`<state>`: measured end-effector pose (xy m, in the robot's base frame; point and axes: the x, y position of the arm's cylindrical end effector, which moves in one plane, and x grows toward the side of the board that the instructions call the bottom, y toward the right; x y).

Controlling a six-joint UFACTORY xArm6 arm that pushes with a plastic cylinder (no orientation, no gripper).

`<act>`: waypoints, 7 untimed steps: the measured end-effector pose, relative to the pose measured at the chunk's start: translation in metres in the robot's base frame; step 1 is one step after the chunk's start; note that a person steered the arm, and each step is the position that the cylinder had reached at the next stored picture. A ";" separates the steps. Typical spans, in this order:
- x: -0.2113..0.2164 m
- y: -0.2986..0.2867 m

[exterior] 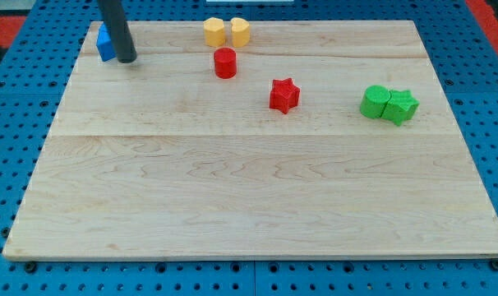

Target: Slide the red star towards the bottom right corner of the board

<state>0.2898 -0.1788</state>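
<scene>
Seven blocks dot the wooden tabletop [257, 205], red star [284, 94] untouched near the top centre.

At the view's top left, my tip [127, 60] rests just beside a blue block [106, 41], well apart from the star; this tool is a bare rod, with nothing to spread or pinch. Rightward sit two yellow blocks [227, 32], a red cylinder [224, 62], then two green blocks [389, 104]. Light and rigid, the star should slide easily if pushed from its upper-left side.

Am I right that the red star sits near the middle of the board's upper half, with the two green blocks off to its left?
Not quite. In the camera view the red star does sit near the middle of the board's upper half, but the two green blocks are off to its right, not its left. My tip is far to the star's left, beside the blue block.
</scene>
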 end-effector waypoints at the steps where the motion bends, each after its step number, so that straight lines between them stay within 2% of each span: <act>1: -0.012 0.069; 2: -0.018 0.097; 7: -0.025 0.097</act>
